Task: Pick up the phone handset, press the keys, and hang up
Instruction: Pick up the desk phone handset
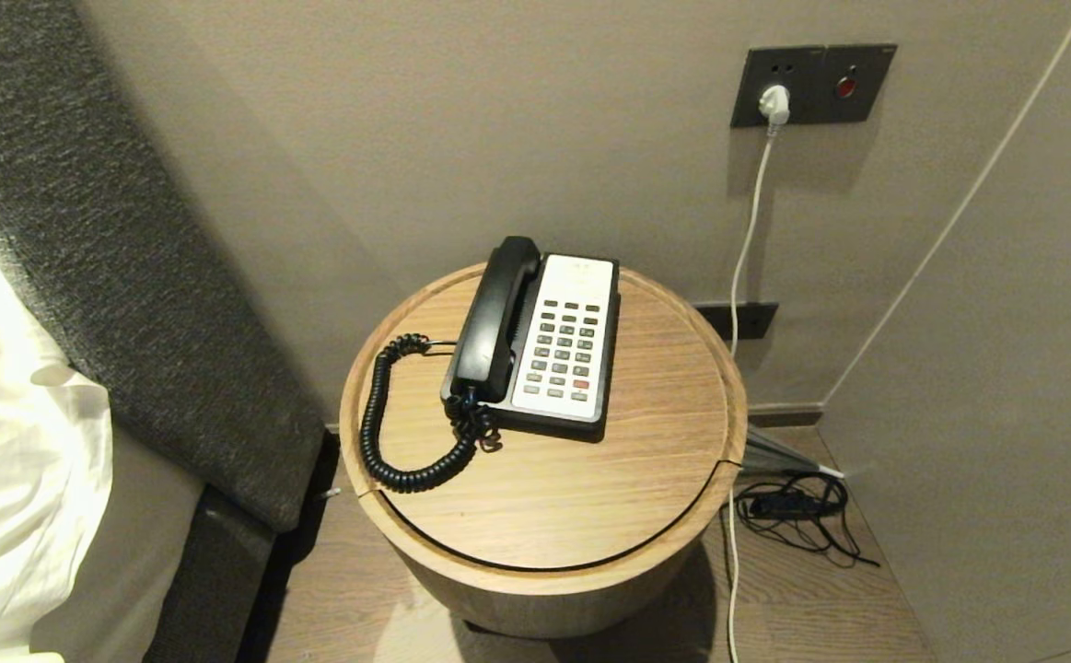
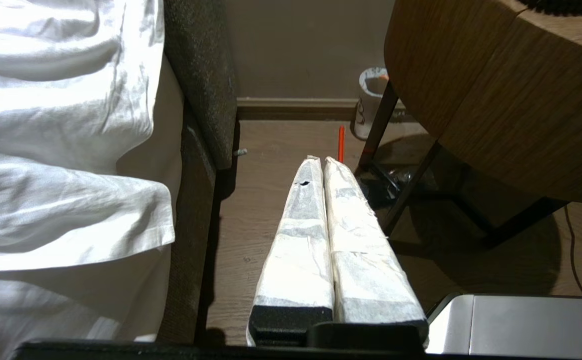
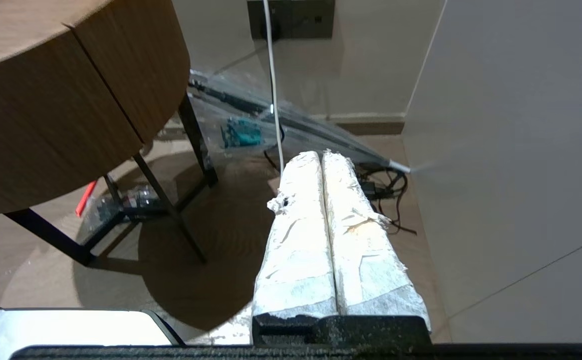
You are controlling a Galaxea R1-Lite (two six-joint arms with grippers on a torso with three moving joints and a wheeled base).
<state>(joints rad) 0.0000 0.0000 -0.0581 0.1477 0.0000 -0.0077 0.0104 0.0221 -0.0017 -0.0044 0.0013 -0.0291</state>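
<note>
The handset (image 1: 495,318) lies in its cradle along the left side of the phone base (image 1: 564,345), a little above the middle of the head view, on the round wooden surface (image 1: 590,516). Its coiled cord (image 1: 388,433) loops out to the left and back to the handset's near end. Nothing of the task has begun, by the look of it.

Neither arm shows in the head view. The left tool (image 2: 323,162) hangs low beside the surface, pointing at the floor between the bed (image 2: 60,150) and the surface's legs, its taped fingers pressed together with nothing between them. The right tool (image 3: 321,156) hangs likewise on the other side, fingers closed and empty, near the wall.

The step in hand is probably the reach for the handset. Either tool would have to rise above the rim, open, and close across the handset's narrow middle, then lift straight up so the cord uncoils without dragging the base. The keys (image 1: 564,350) sit just beside the handset, so the other tool could press them with a closed tip.

Around: a grey headboard (image 1: 121,276) at the left of the head view, a white cable (image 1: 745,267) from the wall socket (image 1: 811,85) at upper right, and tangled black wires (image 1: 797,511) on the floor at lower right. The surface's rim and the cord loop are what I judge most likely to snag an arm coming up.
</note>
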